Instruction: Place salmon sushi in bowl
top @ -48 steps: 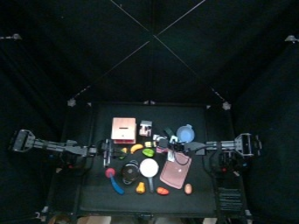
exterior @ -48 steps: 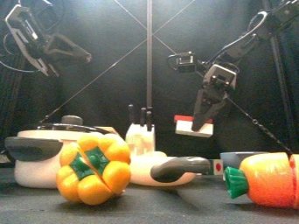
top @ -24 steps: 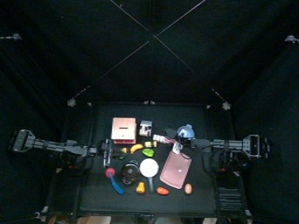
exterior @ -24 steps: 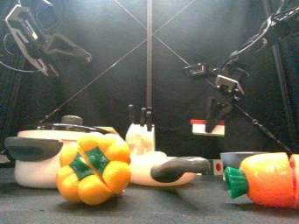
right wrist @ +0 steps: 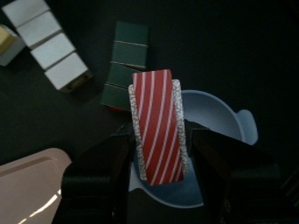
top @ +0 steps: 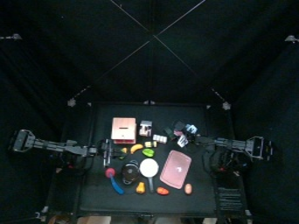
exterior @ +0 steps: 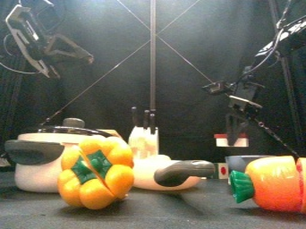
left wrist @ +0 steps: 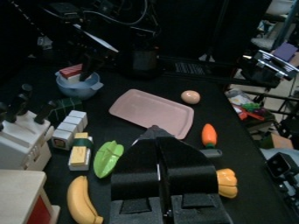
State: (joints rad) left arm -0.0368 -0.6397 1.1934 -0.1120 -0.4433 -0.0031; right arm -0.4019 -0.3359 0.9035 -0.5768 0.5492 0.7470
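The salmon sushi [right wrist: 156, 122], red with white stripes on white rice, sits between the jaws of my right gripper [right wrist: 156, 150], which is shut on it. The sushi hangs right over the light blue-grey bowl [right wrist: 222, 118], a little above its rim. In the front view the sushi [exterior: 231, 141] is just above the bowl [exterior: 244, 164] at the right. From above, the right gripper [top: 187, 134] covers the bowl beyond the pink tray [top: 176, 168]. My left gripper [left wrist: 163, 171] rests shut at the table's left, holding nothing.
A yellow pepper [exterior: 96, 172], a lidded pot [exterior: 48, 154] and a carrot [exterior: 273, 183] stand along the front edge. A white disc [top: 149, 165], a pink box [top: 122, 129], small food blocks [left wrist: 73, 131] and a banana [left wrist: 79, 199] crowd the middle.
My right gripper has carried the sushi away from over the pink tray towards the back right and lowered it over the bowl. The left arm has not moved.
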